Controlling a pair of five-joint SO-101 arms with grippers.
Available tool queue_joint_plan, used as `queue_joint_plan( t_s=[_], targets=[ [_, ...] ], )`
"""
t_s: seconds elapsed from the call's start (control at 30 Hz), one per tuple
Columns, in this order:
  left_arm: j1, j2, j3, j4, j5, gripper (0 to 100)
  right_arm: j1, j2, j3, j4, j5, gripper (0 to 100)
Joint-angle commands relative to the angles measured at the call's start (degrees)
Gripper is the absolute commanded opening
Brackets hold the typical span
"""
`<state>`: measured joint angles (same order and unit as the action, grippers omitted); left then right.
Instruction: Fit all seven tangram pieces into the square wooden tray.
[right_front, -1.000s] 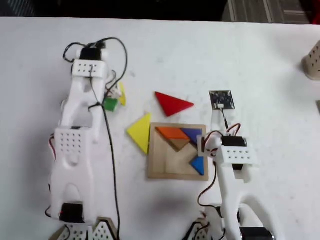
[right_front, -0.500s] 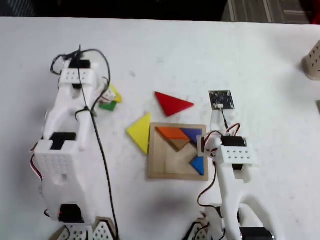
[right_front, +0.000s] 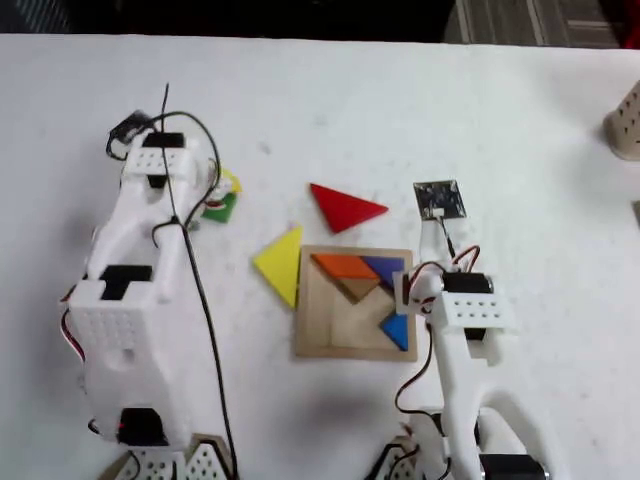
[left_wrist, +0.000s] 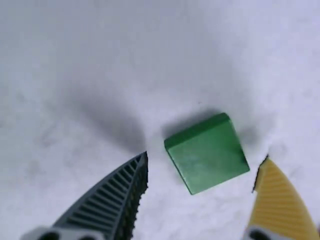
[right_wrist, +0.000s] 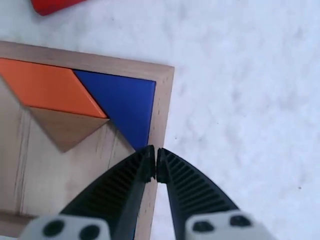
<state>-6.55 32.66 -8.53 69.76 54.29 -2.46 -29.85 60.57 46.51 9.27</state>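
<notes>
On the white table (right_front: 520, 120), the left arm is seen drawn back and to its left since a second ago, while the right arm is unmoved. The wooden tray (right_front: 355, 352) is unshifted, its right rim partly covered by the right gripper (right_wrist: 154, 156), which is closed on nothing. The yellow triangle (right_front: 282, 264) and red triangle (right_front: 342, 206) are left outside the tray. The green square (right_front: 220, 208) is framed by the wide-spread left gripper (left_wrist: 202, 161), seemingly untouched
</notes>
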Motion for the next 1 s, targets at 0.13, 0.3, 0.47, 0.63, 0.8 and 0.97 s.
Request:
queue_joint_plan(
  t_s=[0.13,0.3,0.47,0.63,0.8,0.97],
  targets=[
    [0.66,3.21,-6.07,0.62,0.44,35,-0.48,-0.13,-2.11,-0.75,0.88,1.7],
    [1.71,7.60,-13.27,7.12,-3.34,25,-0.48,-0.13,-2.11,-0.75,0.88,1.7],
    [5.49,10.95,-19.43,12.66,-12.75,19,-0.48,-0.13,-2.11,-0.75,1.05,1.7],
    [6.55,11.30,-24.62,19.52,-20.57,19,-0.48,-0.13,-2.11,-0.75,1.14,1.7],
    [6.81,11.30,-27.25,23.12,-27.78,30,-0.57,-0.13,-2.11,-0.92,1.14,1.7],
    [6.81,11.30,-27.34,23.65,-28.75,32,-0.57,-0.13,-2.11,-0.92,1.14,1.7]
  ],
)
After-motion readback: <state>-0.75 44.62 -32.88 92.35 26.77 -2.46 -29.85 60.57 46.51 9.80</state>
